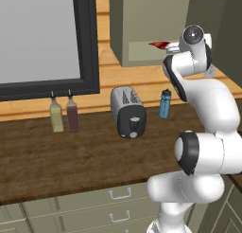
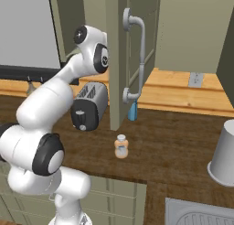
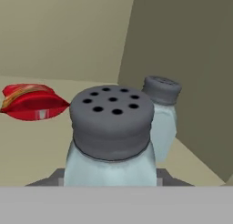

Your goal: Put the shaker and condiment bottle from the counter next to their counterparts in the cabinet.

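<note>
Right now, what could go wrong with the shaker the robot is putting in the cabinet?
The held shaker sits very close to the matching shaker behind it, so pushing further might knock that one over. The red condiment packet lies close alongside and could get nudged. The condiment bottle stands by the counter's front edge.

Lower body of the near shaker [image 3: 109, 141] cut off at the bottom of the hand view, tool [image 3: 109, 180] fingertips hidden behind it. Matching shaker [image 3: 161, 114] partly covered by the near one. Red condiment item [image 1: 159, 45] half hidden by the arm in the left base view. Blue bottle [image 2: 132, 112] mostly behind the cabinet door [image 2: 116, 59]. Grey bin [image 2: 225, 155] clipped at the right edge.
</note>
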